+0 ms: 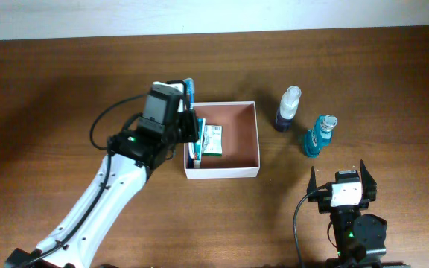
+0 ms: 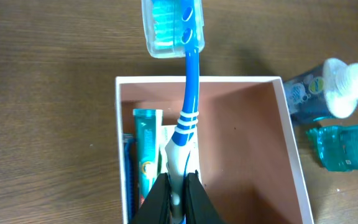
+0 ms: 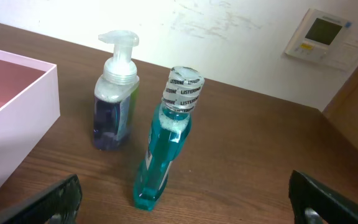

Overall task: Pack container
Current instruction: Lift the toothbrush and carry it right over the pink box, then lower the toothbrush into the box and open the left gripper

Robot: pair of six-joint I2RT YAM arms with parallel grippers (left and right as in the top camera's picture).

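Blue plastic toothbrush (image 2: pixel 189 87), slim, its bristles under a clear cap, sits clamped by the handle in the left claw (image 2: pixel 177 185); the container (image 2: pixel 241 149) lies directly beneath and ahead of that claw, square and shallow, with thin white walls and a matte reddish-brown floor; a teal tube (image 2: pixel 146 155) lies inside, just left of the claw; the right claw (image 1: pixel 339 173) gapes wide, well apart from the container, near two bottles (image 3: pixel 166 149).

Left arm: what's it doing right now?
The left gripper has its jaws shut on a blue toothbrush, held over the left side of the container, its capped head reaching past the far wall. A teal toothpaste box already lies inside. The pump bottle and mouthwash stand on the table to the right, unpacked. The right gripper holds nothing, jaws open.
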